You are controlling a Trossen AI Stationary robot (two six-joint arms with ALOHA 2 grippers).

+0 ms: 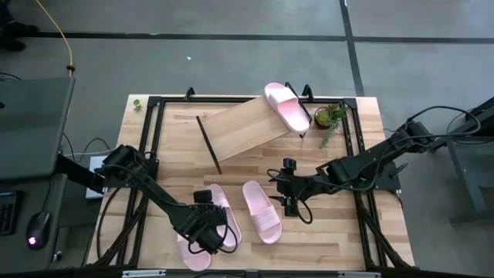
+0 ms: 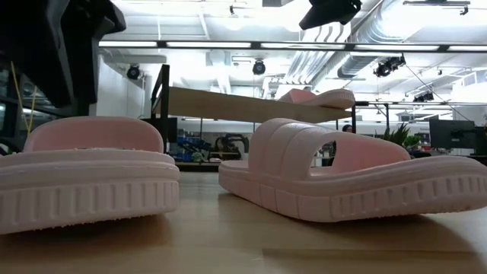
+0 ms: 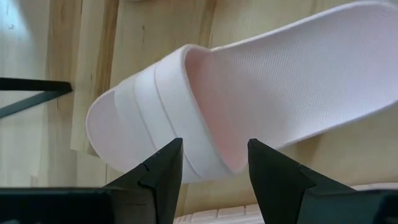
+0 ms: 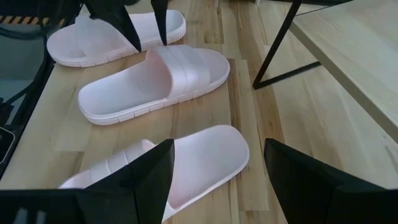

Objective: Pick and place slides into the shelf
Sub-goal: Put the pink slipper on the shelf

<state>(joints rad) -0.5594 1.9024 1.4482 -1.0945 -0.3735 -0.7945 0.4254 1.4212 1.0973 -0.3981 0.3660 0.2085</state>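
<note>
Three pale pink slides lie sole-down on the table's near half, and a fourth slide (image 1: 285, 104) lies on the shelf (image 1: 243, 127), a light-wood board on black legs at the far side. My left gripper (image 3: 214, 165) is open and points down over the middle slide (image 4: 155, 84), with a finger on either side of its strap (image 3: 180, 118). The third slide (image 1: 194, 253) lies just to its left. My right gripper (image 4: 214, 180) is open and hovers above the slide nearest the table's right (image 4: 180, 158), apart from it. My left gripper stands from above with its open fingers (image 3: 163, 168) astride the heel-side edge of the slide's strap (image 3: 199, 155). I cannot tell whether the fingers touch it. The slide lies flat on the table.
A small green plant (image 1: 332, 117) stands at the far right, beside the shelf. Black frame rails (image 1: 152, 139) run along the table's left, right and far sides. In the low view two slides (image 2: 358, 179) fill the foreground, with the shelf board (image 2: 243, 106) behind them.
</note>
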